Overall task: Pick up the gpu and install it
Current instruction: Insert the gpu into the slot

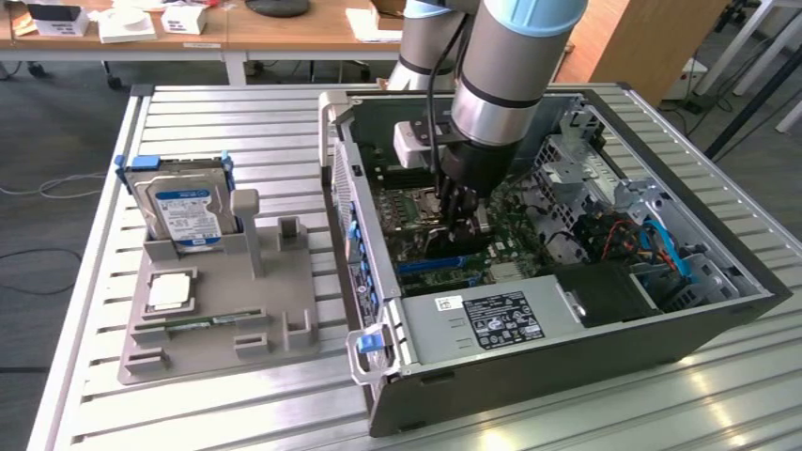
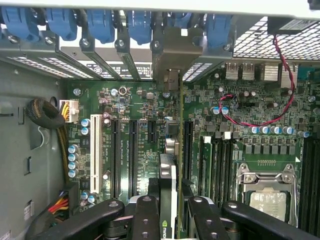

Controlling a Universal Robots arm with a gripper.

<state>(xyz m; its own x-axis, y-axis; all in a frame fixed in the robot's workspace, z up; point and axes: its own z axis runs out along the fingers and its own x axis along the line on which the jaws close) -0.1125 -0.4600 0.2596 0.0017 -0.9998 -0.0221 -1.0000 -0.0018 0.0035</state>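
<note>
As my gripper (image 2: 169, 212) clamps the gpu (image 2: 169, 167) edge-on above a motherboard (image 2: 125, 105) slot, pickup counts done; full seating I judge still unconfirmed.

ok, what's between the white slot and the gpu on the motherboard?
Wrist view: two long black slots and a short black slot lie between the white slot and the gpu. The rest is board with small components.

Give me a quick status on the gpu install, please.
Gripper shut on gpu, inside the open computer case. It stands edge-on over the motherboard, bracket at the rear slots. Red wire apart from it.
</note>
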